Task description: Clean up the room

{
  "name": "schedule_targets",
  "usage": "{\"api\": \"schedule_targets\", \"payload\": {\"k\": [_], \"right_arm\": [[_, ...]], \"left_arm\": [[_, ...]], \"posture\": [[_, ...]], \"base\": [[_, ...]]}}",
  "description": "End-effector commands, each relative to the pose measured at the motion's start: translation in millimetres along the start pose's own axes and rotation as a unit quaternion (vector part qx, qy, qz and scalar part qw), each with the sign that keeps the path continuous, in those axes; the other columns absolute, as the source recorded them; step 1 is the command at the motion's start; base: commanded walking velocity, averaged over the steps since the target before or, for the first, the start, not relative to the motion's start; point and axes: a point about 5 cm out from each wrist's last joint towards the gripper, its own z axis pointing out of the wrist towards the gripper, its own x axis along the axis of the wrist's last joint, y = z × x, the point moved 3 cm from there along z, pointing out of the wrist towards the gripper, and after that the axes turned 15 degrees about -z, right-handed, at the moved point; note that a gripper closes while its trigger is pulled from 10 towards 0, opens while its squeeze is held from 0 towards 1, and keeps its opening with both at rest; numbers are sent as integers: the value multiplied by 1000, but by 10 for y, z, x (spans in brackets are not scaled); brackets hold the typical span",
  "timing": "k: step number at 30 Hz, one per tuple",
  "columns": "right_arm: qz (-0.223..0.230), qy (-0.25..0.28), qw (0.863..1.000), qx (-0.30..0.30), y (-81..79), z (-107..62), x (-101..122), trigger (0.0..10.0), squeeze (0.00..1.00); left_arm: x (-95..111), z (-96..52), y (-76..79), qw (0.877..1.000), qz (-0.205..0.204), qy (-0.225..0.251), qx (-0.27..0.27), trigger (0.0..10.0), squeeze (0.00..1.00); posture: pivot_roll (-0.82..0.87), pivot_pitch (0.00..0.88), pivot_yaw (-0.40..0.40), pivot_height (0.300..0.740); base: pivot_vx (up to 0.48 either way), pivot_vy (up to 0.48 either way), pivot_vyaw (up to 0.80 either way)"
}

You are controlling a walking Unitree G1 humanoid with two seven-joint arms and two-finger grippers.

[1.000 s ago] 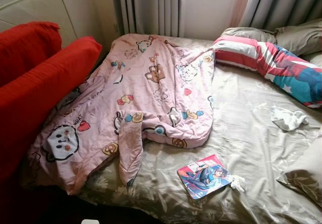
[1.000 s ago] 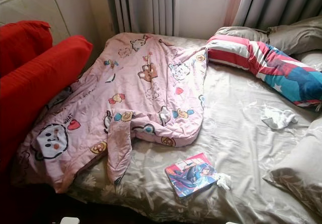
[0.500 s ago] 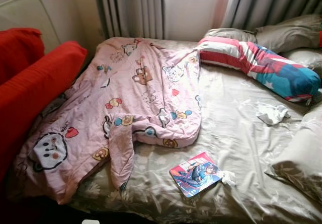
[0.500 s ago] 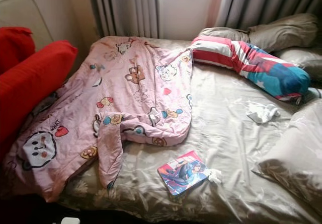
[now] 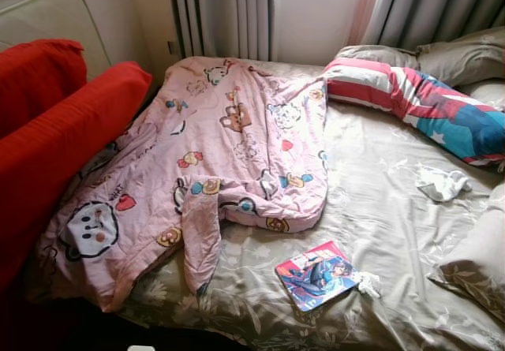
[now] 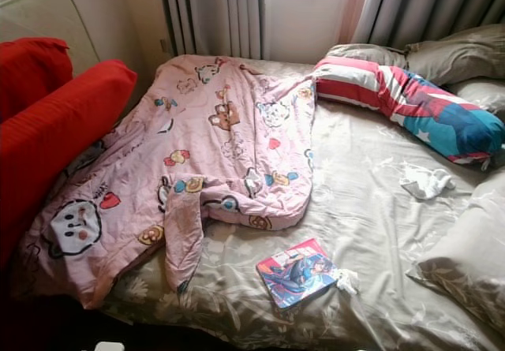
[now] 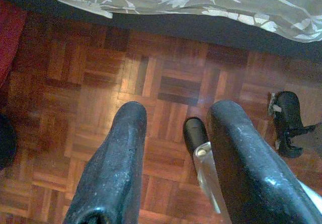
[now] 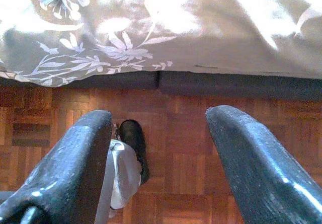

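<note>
A pink cartoon-print quilt (image 5: 221, 146) lies rumpled across the left half of the bed. A colourful picture book (image 5: 317, 275) rests near the bed's front edge, with a small white scrap (image 5: 368, 285) beside it. A crumpled white cloth (image 5: 442, 184) lies on the sheet at the right. My left gripper (image 7: 173, 148) hangs open over the parquet floor below the bed's edge. My right gripper (image 8: 158, 148) is open too, above the floor by the hanging sheet.
Two red cushions (image 5: 63, 130) stand at the left of the bed. A striped red, white and blue bolster (image 5: 418, 98) and grey pillows (image 5: 465, 55) lie at the head. Curtains (image 5: 229, 12) hang behind. A grey-beige floral sheet (image 5: 379, 209) covers the bed.
The head camera has swung back to the left, so the whole scene sits further right than half a second ago. Nothing on the bed has moved.
</note>
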Motion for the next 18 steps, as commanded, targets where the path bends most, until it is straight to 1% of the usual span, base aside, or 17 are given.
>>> {"api": "schedule_targets", "payload": {"k": [1,3,8,10,18], "right_arm": [[3,-6,1000,-2,9,-13,-42,10000,0],[2,-3,1000,-1,2,-2,-13,10000,0],[5,2,1000,-4,2,17,38,10000,0],[10,5,1000,-10,18,21,58,10000,0],[18,15,1000,-14,36,18,80,10000,0]], "left_arm": [[-70,-17,-26,1000,-7,-9,8,10000,0],[-41,-8,-20,1000,-9,-6,10,10000,0],[6,10,-2,1000,-9,-2,10,10000,0],[26,17,19,1000,-8,1,7,10000,0],[51,14,37,1000,-23,20,9,10000,0]], "posture": [[6,157,-6,740],[5,153,-5,740],[2,136,-1,740],[3,132,0,740],[1,137,-13,740]], "base": [[0,-289,0],[0,-274,0],[0,0,0],[0,-139,0],[0,0,0]]}}
